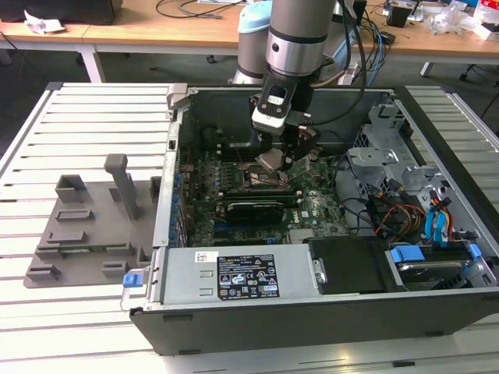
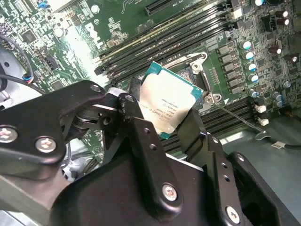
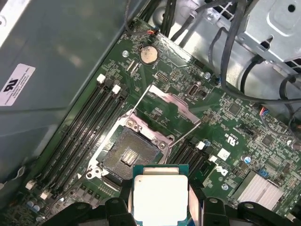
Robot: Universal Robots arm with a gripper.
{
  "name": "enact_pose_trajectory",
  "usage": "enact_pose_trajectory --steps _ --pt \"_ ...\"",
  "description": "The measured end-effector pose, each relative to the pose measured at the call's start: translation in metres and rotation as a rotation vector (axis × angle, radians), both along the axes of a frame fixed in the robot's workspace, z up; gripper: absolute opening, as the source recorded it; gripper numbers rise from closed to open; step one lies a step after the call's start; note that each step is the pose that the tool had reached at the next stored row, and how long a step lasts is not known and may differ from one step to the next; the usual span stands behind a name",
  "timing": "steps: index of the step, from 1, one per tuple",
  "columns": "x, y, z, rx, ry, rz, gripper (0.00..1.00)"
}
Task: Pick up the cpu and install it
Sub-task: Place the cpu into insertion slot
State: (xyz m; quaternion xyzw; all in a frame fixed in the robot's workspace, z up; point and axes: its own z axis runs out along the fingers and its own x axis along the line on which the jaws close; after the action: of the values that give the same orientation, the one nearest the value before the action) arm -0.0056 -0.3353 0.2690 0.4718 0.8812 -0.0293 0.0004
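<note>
Gripper (image 2: 164, 126) is clamped on the cpu (image 2: 171, 101) by its opposite edges, held over the motherboard (image 3: 235, 122) near the open socket (image 3: 129, 157). Light, stiff chip, probably fragile underneath, so the edges look like the only safe place to grab.

A thick cylindrical arm of brushed silver-grey metal (image 1: 296, 35) is seen in the exterior view, and its joints are capped with pale blue plastic covers (image 1: 253, 23). A boxy black and white module (image 1: 273, 105) is mounted at the wrist, and a thin black cable (image 1: 357, 82) is run alongside. In the second wrist view, the black matte gripper (image 2: 162, 115) is seen to be built of jointed linkage bars. Its fingers (image 2: 141, 136) are fastened with round silver screws (image 2: 46, 143).
</note>
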Motion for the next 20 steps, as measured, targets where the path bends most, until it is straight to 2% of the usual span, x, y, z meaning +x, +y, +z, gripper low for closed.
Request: enact_pose_trajectory --steps 8,20 --pt "0.0 0.0 0.0 -0.0005 0.0 -0.114 0.55" --pt "0.0 0.0 0.0 -0.0016 0.0 -0.222 0.55"
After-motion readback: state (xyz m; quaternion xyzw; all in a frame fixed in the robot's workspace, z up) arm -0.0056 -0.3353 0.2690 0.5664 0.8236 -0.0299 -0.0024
